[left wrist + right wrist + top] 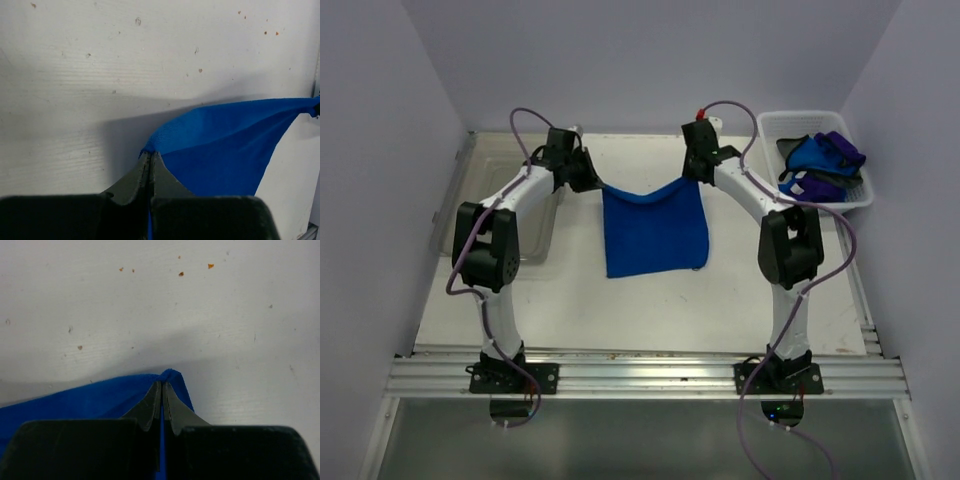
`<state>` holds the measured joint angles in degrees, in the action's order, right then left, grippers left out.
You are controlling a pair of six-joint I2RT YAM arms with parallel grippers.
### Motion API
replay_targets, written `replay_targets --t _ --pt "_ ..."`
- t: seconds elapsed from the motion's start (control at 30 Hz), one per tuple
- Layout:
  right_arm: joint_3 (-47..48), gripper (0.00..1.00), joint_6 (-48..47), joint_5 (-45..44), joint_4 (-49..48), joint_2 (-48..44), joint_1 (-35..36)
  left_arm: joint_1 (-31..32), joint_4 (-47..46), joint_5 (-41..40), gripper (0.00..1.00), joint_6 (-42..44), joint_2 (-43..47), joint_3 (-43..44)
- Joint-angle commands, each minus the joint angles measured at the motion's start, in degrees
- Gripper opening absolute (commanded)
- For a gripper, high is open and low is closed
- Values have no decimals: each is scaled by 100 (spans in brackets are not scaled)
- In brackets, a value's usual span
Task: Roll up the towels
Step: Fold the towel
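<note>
Held towel: a bright royal blue rectangular soft cloth [655,230] spread over the middle of the white table [650,310], nearer its far edge. Its two far corners are lifted clear of the surface and its far edge sags between them.
Left gripper [150,155]: fingers pressed together, pinching the towel's far left corner. The cloth [225,150] stretches away to the right, with a shadow on the table beneath it.
Right gripper [162,385]: fingers pressed together, pinching the far right corner. Blue cloth [75,400] runs off to the left.
Towel's near edge: whether it touches the table cannot be told.
Other towels: a crumpled heap of blue and deep purple cloths [820,160] in a white plastic lattice basket [770,125] at the table's far right corner.
Far left corner: a clear plastic tray [490,165].
</note>
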<state>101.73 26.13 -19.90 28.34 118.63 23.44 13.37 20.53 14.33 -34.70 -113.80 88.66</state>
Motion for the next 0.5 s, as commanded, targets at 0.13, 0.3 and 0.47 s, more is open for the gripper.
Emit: replay_targets --t 0.13,0.3,0.47 --pt "-624 0 -65 618 -302 -734 -68 -133 -216 325 0 218 347 -277" --pt "-2232 0 120 794 -591 -1640 -94 -54 -366 518 0 262 1148 -1394" --pt "-3097 0 120 751 -671 -2106 -155 289 -506 475 0 77 1790 -2335"
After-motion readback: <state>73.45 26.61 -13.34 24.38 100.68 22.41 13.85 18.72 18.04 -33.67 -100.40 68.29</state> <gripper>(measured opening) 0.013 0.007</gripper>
